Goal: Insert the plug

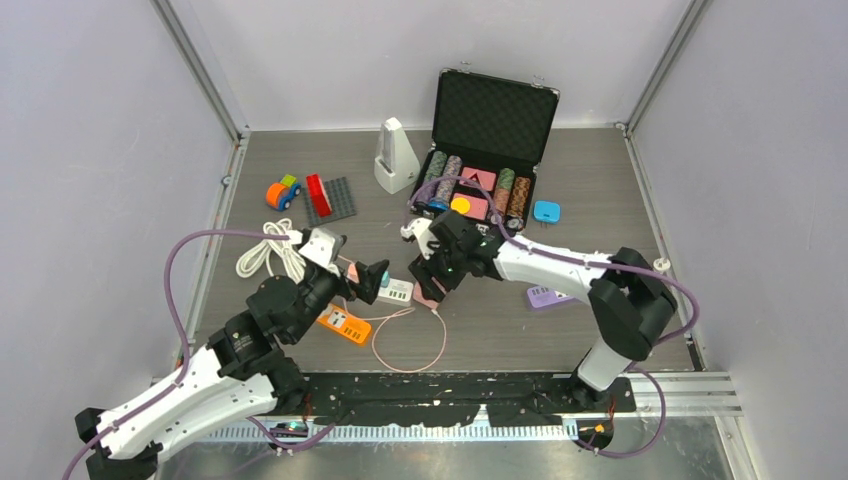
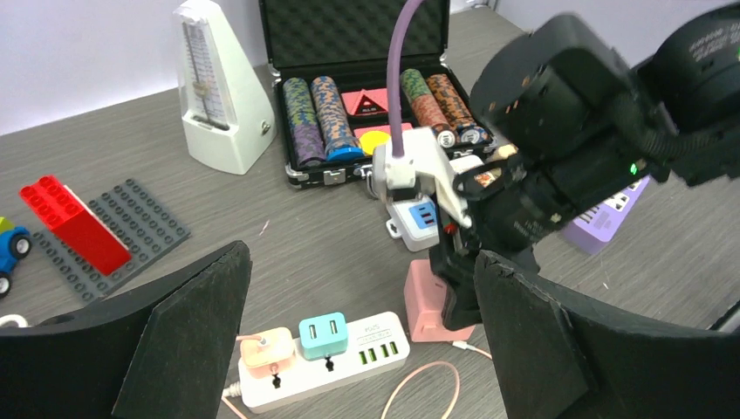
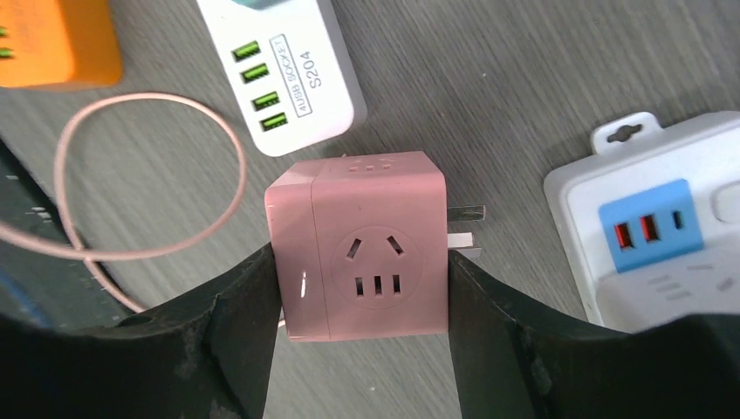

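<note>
- Right gripper: fingers clamped on the two opposite sides of the pink plug, a cube with a socket face turned to my wrist camera.
- Plug's two flat metal prongs stick out sideways, bare, toward a white-and-blue socket block lying on the bench.
- In the top view the plug sits low over the bench, just beside the USB end of the white strip. Whether it touches the bench: cannot tell.
- Plug and strip are apart; a narrow strip of bench shows between them in the right wrist view.
- Left gripper: fingers spread wide, holding nothing, one on each side of the strip and above it.
- The strip carries a small pink adapter and a teal adapter, side by side; green USB ports at the end nearest the plug.
- Pink cable loops on the bench in front of the strip.
- Orange block lies near the strip, on my left arm's side.
</note>
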Available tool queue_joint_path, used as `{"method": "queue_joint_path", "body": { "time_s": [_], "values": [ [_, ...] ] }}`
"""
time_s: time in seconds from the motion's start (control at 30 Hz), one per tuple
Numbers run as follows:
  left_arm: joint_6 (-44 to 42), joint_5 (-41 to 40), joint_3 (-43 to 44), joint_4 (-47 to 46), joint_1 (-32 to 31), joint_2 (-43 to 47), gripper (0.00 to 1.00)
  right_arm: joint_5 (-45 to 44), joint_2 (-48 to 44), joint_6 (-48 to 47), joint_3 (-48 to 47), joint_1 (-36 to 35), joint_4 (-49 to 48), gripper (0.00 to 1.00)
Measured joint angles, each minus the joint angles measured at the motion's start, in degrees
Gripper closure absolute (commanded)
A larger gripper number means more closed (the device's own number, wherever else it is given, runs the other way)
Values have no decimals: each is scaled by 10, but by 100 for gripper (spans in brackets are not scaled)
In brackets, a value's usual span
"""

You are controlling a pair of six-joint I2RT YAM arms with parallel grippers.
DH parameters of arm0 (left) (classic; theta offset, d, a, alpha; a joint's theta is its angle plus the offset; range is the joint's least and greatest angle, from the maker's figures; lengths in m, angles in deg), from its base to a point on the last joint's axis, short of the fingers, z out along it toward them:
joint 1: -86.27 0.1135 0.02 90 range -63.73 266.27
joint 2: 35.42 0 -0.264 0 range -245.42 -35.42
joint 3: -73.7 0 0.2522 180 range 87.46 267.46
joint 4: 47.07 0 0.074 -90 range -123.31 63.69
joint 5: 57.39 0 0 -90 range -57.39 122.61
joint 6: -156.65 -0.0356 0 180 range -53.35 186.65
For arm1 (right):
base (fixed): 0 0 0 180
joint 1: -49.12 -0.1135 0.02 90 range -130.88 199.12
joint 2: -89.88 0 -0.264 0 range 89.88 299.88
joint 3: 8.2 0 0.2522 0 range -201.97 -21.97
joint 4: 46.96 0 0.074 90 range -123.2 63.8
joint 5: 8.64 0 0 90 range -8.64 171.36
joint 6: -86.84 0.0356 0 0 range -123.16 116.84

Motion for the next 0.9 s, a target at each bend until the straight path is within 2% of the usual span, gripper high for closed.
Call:
{"method": "queue_joint_path", "body": {
  "time_s": [0.37, 0.6, 0.73, 0.9],
  "values": [
    [-65, 69, -24, -65, 0, 54, 1, 128, -208, 94, 1, 80, -21, 69],
    [-149, 190, -24, -123, 0, 45, 1, 250, -294, 228, 33, 144, -113, 69],
    [-200, 271, -25, -146, 0, 24, 1, 314, -322, 312, 39, 148, -167, 69],
    [-248, 338, -36, -191, 0, -5, 1, 383, -343, 449, 65, 148, -293, 70]
  ]
}}
